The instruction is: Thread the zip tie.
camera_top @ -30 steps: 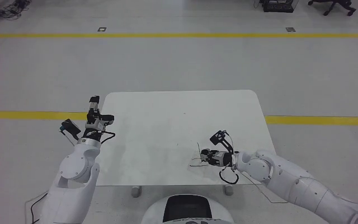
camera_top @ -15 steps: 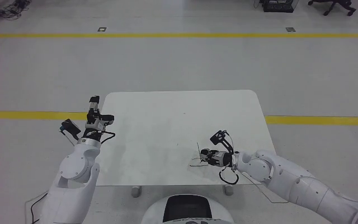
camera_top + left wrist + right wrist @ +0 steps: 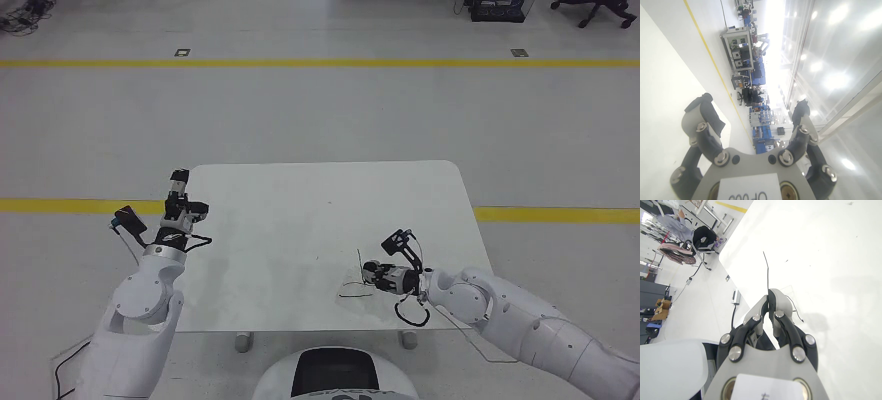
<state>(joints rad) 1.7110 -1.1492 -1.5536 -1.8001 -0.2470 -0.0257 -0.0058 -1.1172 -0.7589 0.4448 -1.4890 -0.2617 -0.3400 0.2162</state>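
A thin black zip tie (image 3: 767, 275) sticks out straight past the fingertips of my right gripper (image 3: 768, 298), which is shut on it. Another thin black strip lies beside the fingers on the white table (image 3: 819, 247). From above, the right gripper (image 3: 367, 272) is low over the table's near right part, with the zip tie (image 3: 358, 260) pointing away from it. My left gripper (image 3: 178, 186) is at the table's left edge. In the left wrist view the left gripper (image 3: 753, 102) is open, holds nothing and faces the room.
The white table (image 3: 300, 210) is bare apart from small dark specks (image 3: 786, 261), and a clear sheet and another thin black strip by the right gripper. Its near edge runs close below the right gripper. A grey power box (image 3: 735, 296) with a cable lies on the floor beside that edge.
The left arm has shifted slightly right and forward along the table's left edge. The right gripper has moved a little toward the far side, still holding the zip tie.
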